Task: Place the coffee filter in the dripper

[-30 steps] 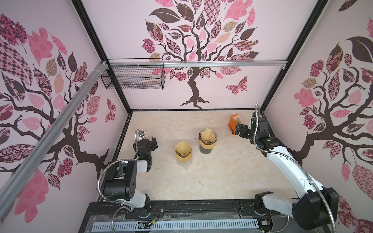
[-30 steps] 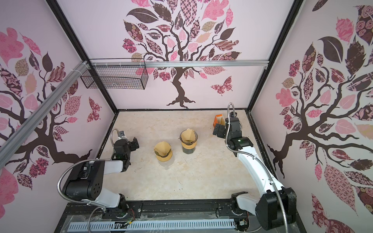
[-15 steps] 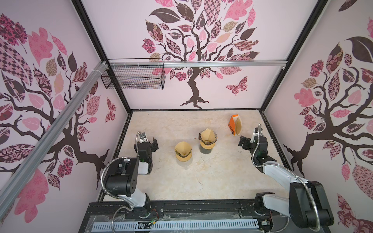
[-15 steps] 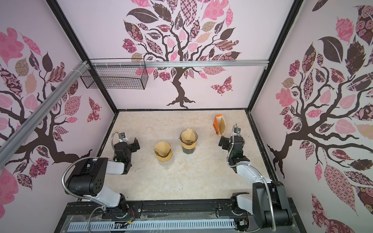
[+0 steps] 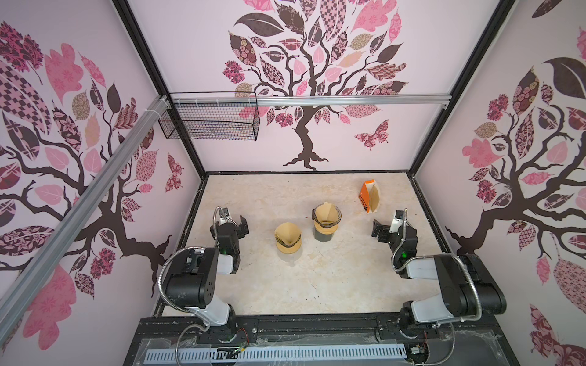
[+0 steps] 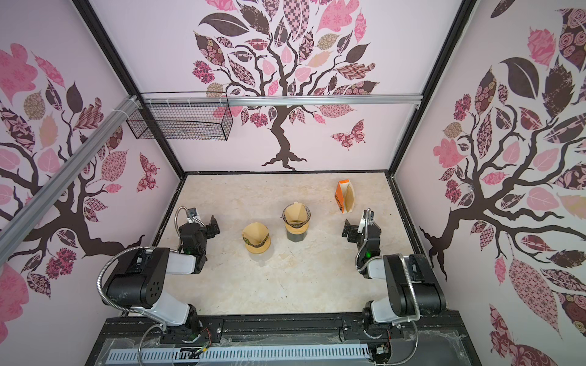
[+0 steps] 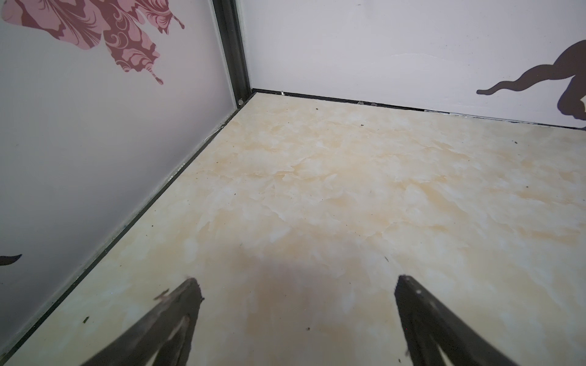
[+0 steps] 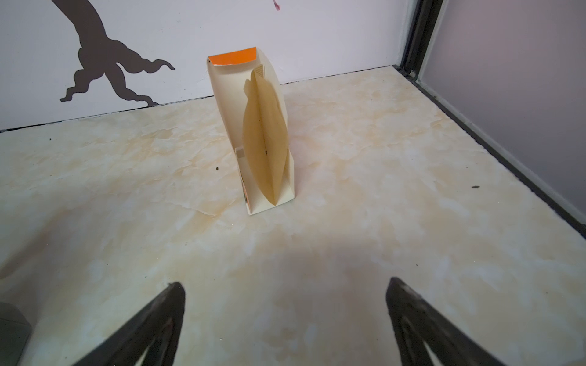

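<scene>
Idling left gripper (image 7: 295, 285): fingers released, empty, facing bare marbled tabletop (image 7: 348, 190)
Right gripper (image 8: 285, 283): released, empty, facing orange filter box (image 8: 228, 104)
Right wrist view only: flat tan paper filters (image 8: 264, 136) upright in box
Both top views only: coffee filter (image 5: 325, 213) seated in cone dripper (image 5: 326, 224) on dark cup (image 5: 323, 236); second lined dripper (image 5: 288, 247) beside it

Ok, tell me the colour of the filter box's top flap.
The top flap of the filter box is orange; clearest in the right wrist view.
</scene>
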Motion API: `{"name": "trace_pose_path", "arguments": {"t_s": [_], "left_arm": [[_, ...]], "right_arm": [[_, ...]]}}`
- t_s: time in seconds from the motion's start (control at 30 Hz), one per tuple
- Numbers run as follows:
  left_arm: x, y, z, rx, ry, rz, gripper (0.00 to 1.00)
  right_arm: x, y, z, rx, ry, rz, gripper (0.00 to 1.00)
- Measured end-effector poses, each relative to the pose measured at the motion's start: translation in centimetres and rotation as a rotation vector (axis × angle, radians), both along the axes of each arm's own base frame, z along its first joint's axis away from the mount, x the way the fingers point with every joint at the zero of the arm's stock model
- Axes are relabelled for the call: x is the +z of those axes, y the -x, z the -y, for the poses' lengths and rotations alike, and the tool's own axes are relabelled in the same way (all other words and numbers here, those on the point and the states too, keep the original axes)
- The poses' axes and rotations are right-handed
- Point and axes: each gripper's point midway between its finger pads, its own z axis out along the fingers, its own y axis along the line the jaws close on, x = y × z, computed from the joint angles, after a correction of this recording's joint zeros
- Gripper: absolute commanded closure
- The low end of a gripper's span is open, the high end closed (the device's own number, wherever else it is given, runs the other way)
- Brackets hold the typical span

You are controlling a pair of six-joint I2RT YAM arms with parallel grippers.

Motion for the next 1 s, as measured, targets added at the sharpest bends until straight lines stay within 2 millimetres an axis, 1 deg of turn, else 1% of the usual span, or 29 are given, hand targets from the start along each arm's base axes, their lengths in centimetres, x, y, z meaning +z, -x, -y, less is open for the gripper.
{"name": "trace_pose_path", "arguments": {"t_s": [0.13, 0.33, 1.0], "left_arm": [[0.0, 0.0, 0.0, 0.0, 0.0, 0.0, 0.02], [0.0, 0.0, 0.0, 0.0, 0.0, 0.0, 0.02], [-0.1, 0.0, 0.0, -0.004, 0.001, -0.002, 0.02]], "right_arm": [[-0.6, 0.0, -0.4, 0.025, 0.001, 0.012, 0.0], [0.1, -0.3, -0.9, 0.059, 0.006, 0.04, 0.0], [0.2, -0.3, -1.1, 0.069, 0.007, 0.041, 0.0]]}}
